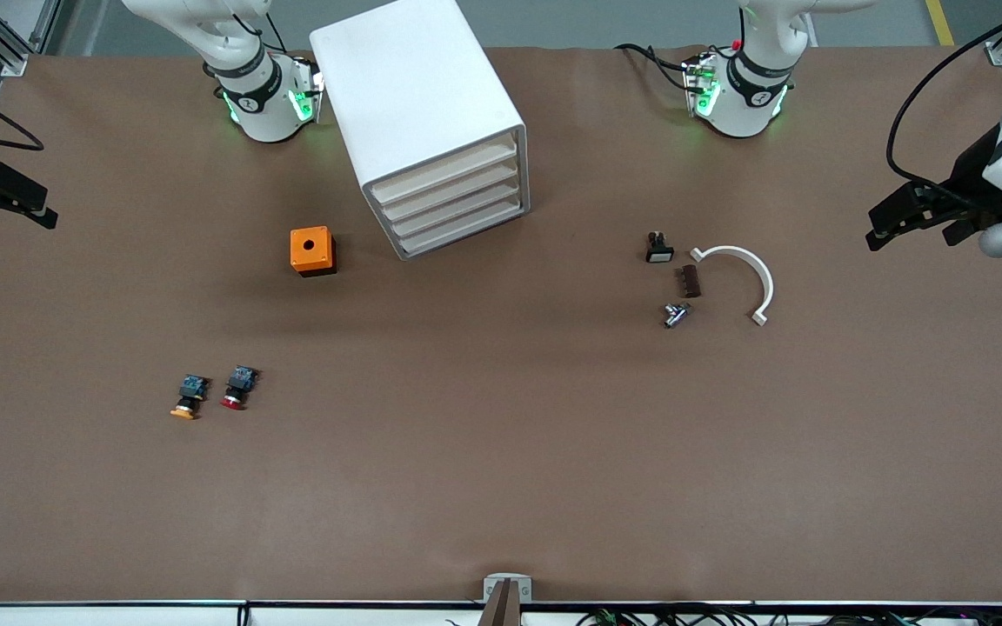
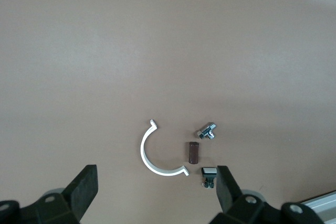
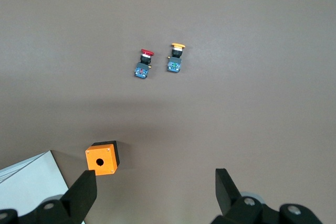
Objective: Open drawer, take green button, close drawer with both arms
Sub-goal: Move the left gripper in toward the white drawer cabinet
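Both pincers hang open and empty over the two ends of the brown worktop point(image 1: 501, 487): the left pincer point(image 2: 157, 184) over the left arm's end, the right pincer point(image 3: 156, 190) over the right arm's end, the left arm moving, the right arm waiting.

No green-capped button shows in any view. All four drawers of the white plastic drawer cabinet point(image 1: 431, 122) are shut (only the front view shows them whole; the right wrist view catches one white corner).

Beside the cabinet, toward the right arm's end, sits an orange square box with a round hole point(image 1: 312, 250). Nearer the front camera lie a red-capped push button point(image 1: 239, 388) and an orange-capped push button point(image 1: 190, 396), side by side.

Toward the left arm's end lie a white half-ring clamp point(image 1: 749, 274), a dark brown block point(image 1: 689, 281), a small metal fitting point(image 1: 675, 315) and a black white-faced switch point(image 1: 658, 248), grouped close together.
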Motion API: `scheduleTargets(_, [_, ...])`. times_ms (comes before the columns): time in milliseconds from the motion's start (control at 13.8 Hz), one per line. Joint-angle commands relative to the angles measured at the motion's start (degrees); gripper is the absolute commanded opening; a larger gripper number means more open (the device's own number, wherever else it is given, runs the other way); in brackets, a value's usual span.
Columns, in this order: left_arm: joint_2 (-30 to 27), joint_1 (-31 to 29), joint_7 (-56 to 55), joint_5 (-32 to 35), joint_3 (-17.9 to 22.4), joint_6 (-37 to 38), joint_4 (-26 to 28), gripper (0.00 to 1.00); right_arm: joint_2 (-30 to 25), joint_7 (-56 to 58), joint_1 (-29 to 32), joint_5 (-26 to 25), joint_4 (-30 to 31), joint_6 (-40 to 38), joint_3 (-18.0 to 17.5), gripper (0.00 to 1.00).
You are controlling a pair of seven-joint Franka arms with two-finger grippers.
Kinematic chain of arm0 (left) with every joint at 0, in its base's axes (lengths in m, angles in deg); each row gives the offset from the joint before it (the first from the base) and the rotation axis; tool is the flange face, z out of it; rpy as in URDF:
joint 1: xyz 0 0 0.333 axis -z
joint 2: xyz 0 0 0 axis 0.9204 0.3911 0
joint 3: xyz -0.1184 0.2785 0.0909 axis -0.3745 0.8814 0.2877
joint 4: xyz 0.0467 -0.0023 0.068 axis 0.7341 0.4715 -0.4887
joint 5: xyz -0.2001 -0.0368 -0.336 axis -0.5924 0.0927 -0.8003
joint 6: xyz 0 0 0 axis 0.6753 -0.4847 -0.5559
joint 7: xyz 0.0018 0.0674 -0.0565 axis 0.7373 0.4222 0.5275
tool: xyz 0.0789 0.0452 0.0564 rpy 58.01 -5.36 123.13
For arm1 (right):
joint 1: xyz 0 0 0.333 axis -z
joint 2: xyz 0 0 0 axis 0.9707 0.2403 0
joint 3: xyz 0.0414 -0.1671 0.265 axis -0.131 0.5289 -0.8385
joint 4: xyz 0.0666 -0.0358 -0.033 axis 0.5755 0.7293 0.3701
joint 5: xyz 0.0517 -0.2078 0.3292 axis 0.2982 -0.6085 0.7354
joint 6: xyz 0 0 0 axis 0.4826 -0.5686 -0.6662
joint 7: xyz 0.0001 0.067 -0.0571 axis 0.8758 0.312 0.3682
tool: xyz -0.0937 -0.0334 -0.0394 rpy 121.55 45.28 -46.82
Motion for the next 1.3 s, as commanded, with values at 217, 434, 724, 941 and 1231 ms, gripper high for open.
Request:
scheduleTargets(217, [6.86, -0.02, 0.0, 0.95, -0.39, 0.25, -1.51, 0.99, -1.47, 0.67, 0.33, -0.62, 1.41, 0.47, -0.12, 1.0])
scheduleTargets(434, [10.73, 0.42, -0.17, 1.3, -0.39, 0.16, -1.51, 0.99, -1.39, 0.67, 0.33, -0.62, 1.41, 0.47, -0.12, 1.0])
scheduleTargets(724, [16.62, 3.48, -0.35, 1.3, -0.48, 0.16, -1.51, 0.99, -1.3, 0.67, 0.33, -0.62, 1.41, 0.47, -0.03, 1.0])
scheduleTargets(941, [19.08, 5.42, -3.58, 0.69, -0.74, 0.34, -1.51, 0.99, -1.3, 0.67, 0.33, -0.71, 1.41, 0.47, -0.03, 1.0])
scheduleTargets(1231, [21.98, 8.75, -11.76, -7.1, -1.01, 0.6, -1.69, 1.0, -1.21, 0.67, 0.33, -0.71, 1.41, 0.47, -0.03, 1.0])
